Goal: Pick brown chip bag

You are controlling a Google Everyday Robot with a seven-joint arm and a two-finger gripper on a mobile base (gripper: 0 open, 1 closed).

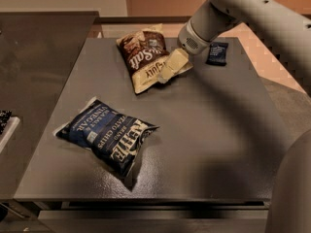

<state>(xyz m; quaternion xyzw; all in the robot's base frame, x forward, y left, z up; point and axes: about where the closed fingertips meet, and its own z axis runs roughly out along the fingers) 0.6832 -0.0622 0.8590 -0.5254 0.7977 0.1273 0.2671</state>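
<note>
One dark grey desk (218,130) carries everything you see. One pale robot arm (252,13) comes in from the upper right and slants down over the desk's far side. Chip bags: two. One navy blue chip bag (104,135) lies flat at the near left, lettering upside down to you, well apart from the rest. One brown chip bag (143,57) lies at the far middle, dark brown half toward the back edge, cream half pointing toward you. One gripper (171,68), cream-coloured, sits at the brown bag's right edge, overlapping its cream half. Jaws: you cannot tell how far apart they are, or whether they grip the bag. One small dark flat packet (216,53) lies at the far right, just beside the arm's wrist.
</note>
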